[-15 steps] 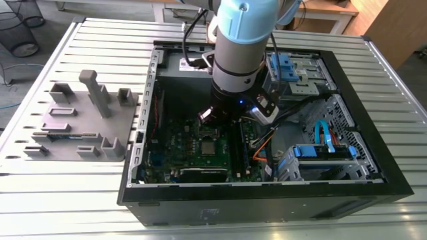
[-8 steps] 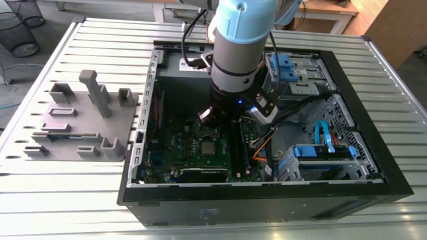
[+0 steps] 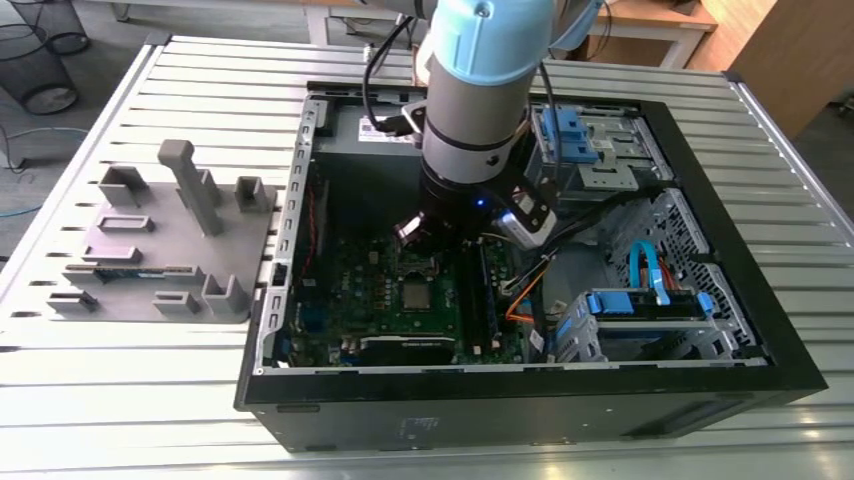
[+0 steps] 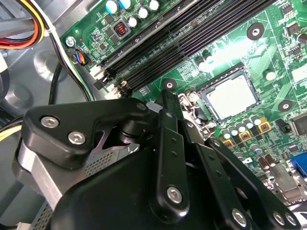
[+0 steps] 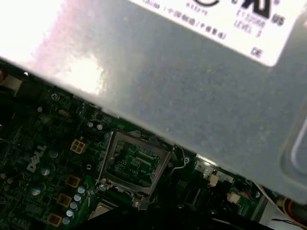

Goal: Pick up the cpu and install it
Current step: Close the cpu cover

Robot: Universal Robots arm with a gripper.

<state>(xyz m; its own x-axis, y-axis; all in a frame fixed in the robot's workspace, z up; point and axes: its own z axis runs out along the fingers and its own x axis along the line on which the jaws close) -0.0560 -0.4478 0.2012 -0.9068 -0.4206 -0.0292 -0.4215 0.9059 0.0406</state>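
In the exterior view the arm hides part of the motherboard. In the first wrist view a dark blur cuts off the cpu.

A silver table of ribbed metal slats carries two things side by side: an open black desktop computer case, lying on its side with its innards facing up, and, just beside it toward the exterior view's left, a flat grey parts holder. The holder bristles with upright posts and blocks, and both rest directly on the slats.
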